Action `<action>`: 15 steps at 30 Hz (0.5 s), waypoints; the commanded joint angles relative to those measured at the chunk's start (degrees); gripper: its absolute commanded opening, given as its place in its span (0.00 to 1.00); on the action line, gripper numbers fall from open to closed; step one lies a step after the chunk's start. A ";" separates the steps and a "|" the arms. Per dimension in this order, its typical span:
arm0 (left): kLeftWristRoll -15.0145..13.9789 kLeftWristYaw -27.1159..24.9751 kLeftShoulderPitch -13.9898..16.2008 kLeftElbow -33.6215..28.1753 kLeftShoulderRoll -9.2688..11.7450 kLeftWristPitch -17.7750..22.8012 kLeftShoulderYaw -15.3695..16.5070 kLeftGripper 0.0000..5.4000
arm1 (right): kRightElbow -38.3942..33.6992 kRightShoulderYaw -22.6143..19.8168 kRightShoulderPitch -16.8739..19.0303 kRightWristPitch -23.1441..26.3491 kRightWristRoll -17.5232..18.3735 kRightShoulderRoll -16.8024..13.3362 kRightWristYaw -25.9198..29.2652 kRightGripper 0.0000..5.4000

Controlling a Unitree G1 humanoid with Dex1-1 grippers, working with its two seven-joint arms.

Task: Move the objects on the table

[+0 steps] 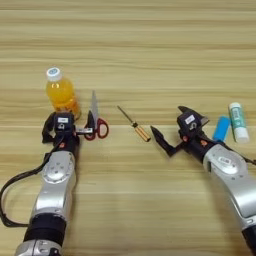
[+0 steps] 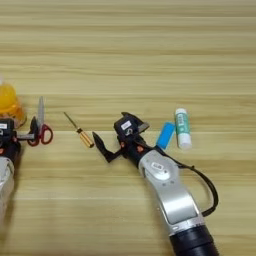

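Scissors sit right at my left end effector, just to its right; the red handle loops look touching or nearly touching its side, blades pointing away from me. My left fingers are spread wide.

Orange-juice bottle stands upright just beyond the left end effector, white cap on top, orange liquid filling it.

Screwdriver lies on the counter between my two arms, thin dark shaft angled up-left, orange handle toward lower-right. The handle end lies near the left fingertip of my right end effector, apart from it.

Right end effector: two black fingers spread wide, one reaching left toward the screwdriver, the other up near its wrist block. Holds nothing; whether the tips rest on the wood I cannot tell.

Blue block lies just right of my right end effector, tilted. White-and-green tube lies beside the block on its far right, white cap end toward me.
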 commanded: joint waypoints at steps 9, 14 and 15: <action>0.32 0.22 0.71 -0.32 -0.39 0.31 -0.45 1.00 | 2.14 3.75 -2.64 0.42 -0.52 2.25 2.42 1.00; 0.30 0.26 0.80 -0.52 -0.44 0.41 -0.55 1.00 | 4.92 5.22 -3.82 0.56 -1.73 2.63 2.52 1.00; 0.31 0.27 0.81 -0.54 -0.46 0.42 -0.57 1.00 | 5.75 5.43 -4.10 0.39 -1.89 2.76 2.55 1.00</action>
